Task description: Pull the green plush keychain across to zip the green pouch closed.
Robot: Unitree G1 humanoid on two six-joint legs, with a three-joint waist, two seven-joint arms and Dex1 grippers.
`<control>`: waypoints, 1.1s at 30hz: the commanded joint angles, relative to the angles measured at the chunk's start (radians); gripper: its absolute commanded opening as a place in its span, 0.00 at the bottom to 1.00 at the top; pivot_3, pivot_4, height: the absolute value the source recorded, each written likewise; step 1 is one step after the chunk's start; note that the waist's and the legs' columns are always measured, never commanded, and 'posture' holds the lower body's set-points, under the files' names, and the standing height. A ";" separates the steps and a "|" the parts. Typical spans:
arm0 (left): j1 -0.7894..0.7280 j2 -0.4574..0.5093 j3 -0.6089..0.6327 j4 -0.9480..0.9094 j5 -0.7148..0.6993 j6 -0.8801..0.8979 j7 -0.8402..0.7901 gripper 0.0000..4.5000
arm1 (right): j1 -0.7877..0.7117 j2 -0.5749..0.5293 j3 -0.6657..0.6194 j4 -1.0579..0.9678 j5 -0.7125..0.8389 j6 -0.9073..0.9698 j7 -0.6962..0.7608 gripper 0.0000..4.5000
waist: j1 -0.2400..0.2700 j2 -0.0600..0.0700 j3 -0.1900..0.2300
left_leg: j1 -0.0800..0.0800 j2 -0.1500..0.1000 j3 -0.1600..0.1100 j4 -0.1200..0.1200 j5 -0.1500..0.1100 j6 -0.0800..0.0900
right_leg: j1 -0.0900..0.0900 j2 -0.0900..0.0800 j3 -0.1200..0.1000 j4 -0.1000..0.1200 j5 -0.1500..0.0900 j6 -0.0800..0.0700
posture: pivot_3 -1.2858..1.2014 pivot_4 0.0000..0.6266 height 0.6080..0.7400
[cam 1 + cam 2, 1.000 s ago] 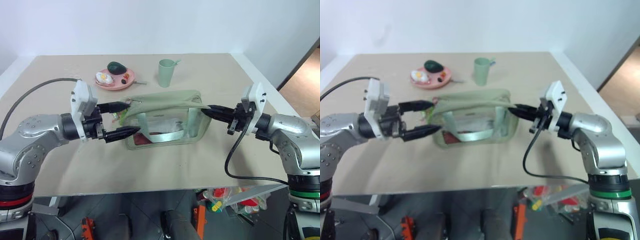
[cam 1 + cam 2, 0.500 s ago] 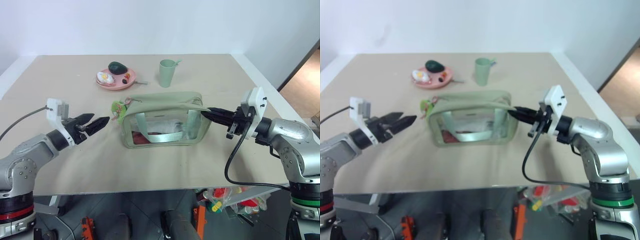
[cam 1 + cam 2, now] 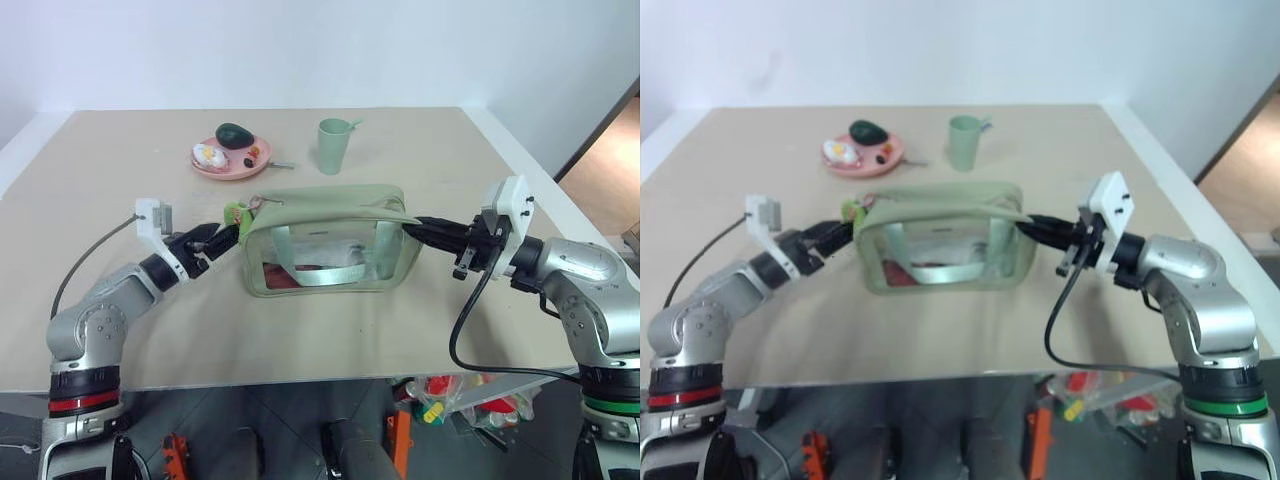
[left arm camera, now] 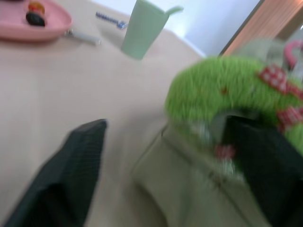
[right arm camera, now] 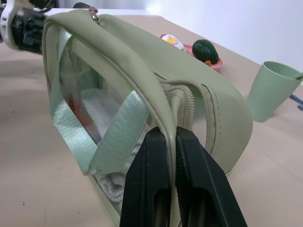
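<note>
Beige and broad, the counter (image 3: 120, 160) carries everything, with a white wall behind its far edge and a drop to the floor along the near edge and the right side. Bare surface lies open in front of the green pouch (image 3: 330, 240) and to both sides of it; behind it, well apart, stand a pale green cup (image 3: 334, 146) and a pink plate (image 3: 228, 160) with a dark avocado (image 3: 235, 134) on it.

That pouch sits near the middle of the counter, its long axis running left to right, clear window facing the near edge, zipper along the top. At its left end, the green plush keychain (image 3: 236, 214) sticks out toward the left arm, just above the pouch's corner.

Reaching in from the left, the left claw (image 3: 222, 235) points at that end with its fingers spread; in its wrist view the fuzzy ring sits against one finger (image 4: 265, 156) while the other finger (image 4: 71, 165) stands apart over bare counter. It does not grip the plush yet.

From the right, the right claw (image 3: 412, 226) lies roughly level, its fingers pressed together on the fabric at the pouch's right end, beside the zipper's end.
</note>
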 commanded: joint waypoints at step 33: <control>-0.413 0.060 -0.265 0.005 0.008 0.063 -0.083 0.00 | 0.032 -0.059 -0.058 -0.031 0.008 -0.020 0.008 0.00 | 0.000 0.000 0.000 | 0.000 -0.001 -0.001 0.000 0.000 0.000 | 0.001 0.000 0.001 -0.002 0.001 0.003 | 0.52 0.24 1.00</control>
